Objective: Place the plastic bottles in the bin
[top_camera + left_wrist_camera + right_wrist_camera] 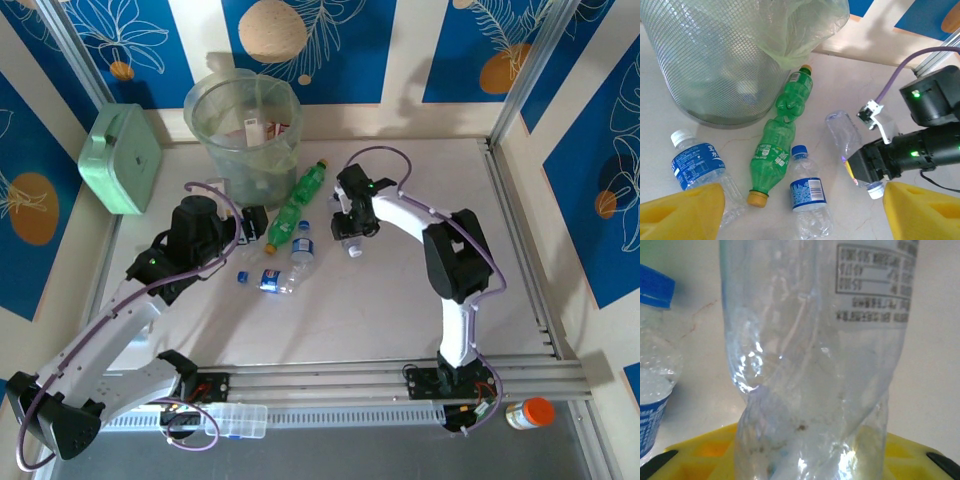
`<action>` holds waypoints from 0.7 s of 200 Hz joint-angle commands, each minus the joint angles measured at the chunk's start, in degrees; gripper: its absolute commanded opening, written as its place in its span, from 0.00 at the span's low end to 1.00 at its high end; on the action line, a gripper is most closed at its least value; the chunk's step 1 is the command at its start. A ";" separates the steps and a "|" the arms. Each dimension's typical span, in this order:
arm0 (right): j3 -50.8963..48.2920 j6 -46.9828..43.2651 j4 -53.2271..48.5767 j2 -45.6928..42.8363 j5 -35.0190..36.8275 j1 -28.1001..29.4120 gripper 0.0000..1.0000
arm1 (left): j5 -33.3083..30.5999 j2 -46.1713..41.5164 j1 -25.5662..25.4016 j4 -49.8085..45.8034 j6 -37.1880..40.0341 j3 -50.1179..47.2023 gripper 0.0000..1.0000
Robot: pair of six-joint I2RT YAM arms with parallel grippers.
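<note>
Beside the green bottles (772,150), right fingers (702,456) pinch a crushed clear bottle (842,131), its neck showing; left fingers (685,210) stand wide.

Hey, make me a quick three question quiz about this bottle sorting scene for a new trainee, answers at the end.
1. True or false: the left claw is shut on something.
2. What is the right claw gripping? A) a green bottle B) the crushed clear bottle C) the mint-green box
3. How many green bottles lie near the bin?
Key: 1 false, it is open and empty; 2 B; 3 two.
</note>
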 commanded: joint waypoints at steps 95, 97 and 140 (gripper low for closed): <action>-22.02 8.91 14.16 -24.46 0.94 1.70 0.26 | -1.36 1.46 -0.41 2.37 0.84 -1.56 0.84; -22.16 8.93 14.30 -24.83 1.04 1.88 0.26 | -1.22 1.47 -0.41 2.47 0.91 -1.58 0.85; -24.60 9.00 15.15 -33.26 0.17 5.77 0.26 | 6.63 1.91 -0.35 5.30 0.58 -2.72 0.92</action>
